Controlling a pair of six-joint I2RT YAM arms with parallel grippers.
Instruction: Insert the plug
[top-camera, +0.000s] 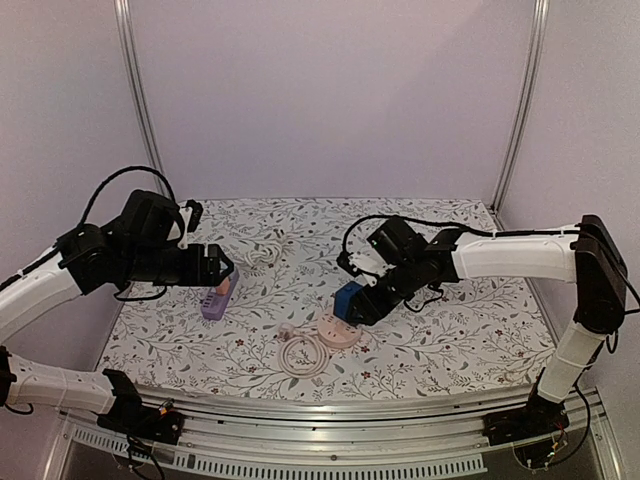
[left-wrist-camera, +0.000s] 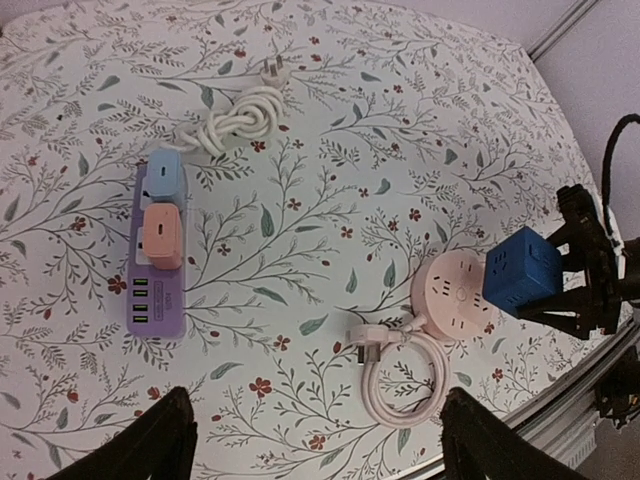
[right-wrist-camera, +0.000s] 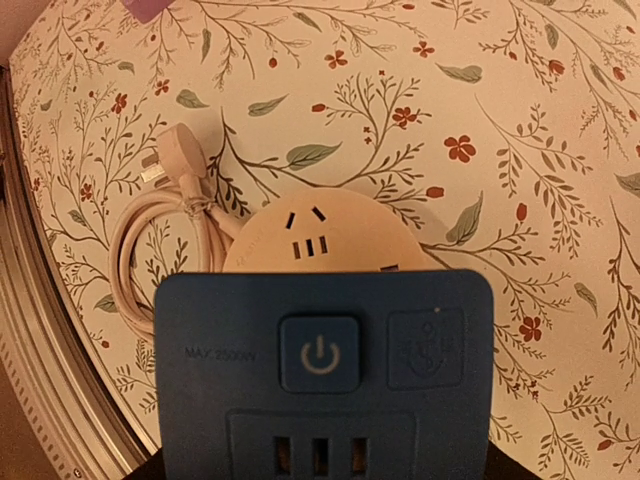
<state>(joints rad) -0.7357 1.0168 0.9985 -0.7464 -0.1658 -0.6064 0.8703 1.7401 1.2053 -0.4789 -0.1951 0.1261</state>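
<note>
The blue cube plug (right-wrist-camera: 322, 350), clamped in the jaws of the right gripper (top-camera: 365, 300), hangs close over the round pink socket (right-wrist-camera: 310, 235). I think it must be held level, pins matched to the slots, then pressed straight down. The jaws of the left gripper (left-wrist-camera: 320, 450) stand apart.

Matt blue plastic cube (right-wrist-camera: 320, 370); smooth pink plastic round socket (left-wrist-camera: 455, 295); printed cloth table cover (left-wrist-camera: 400, 110); dull metal rail (top-camera: 330, 408)

Left arm reaches in from the worktop's left edge, its left gripper (left-wrist-camera: 320, 445) spread wide, empty. Right arm folds in from the right edge, right gripper (top-camera: 357, 304) clamped on a blue cube socket (left-wrist-camera: 522, 272).
</note>
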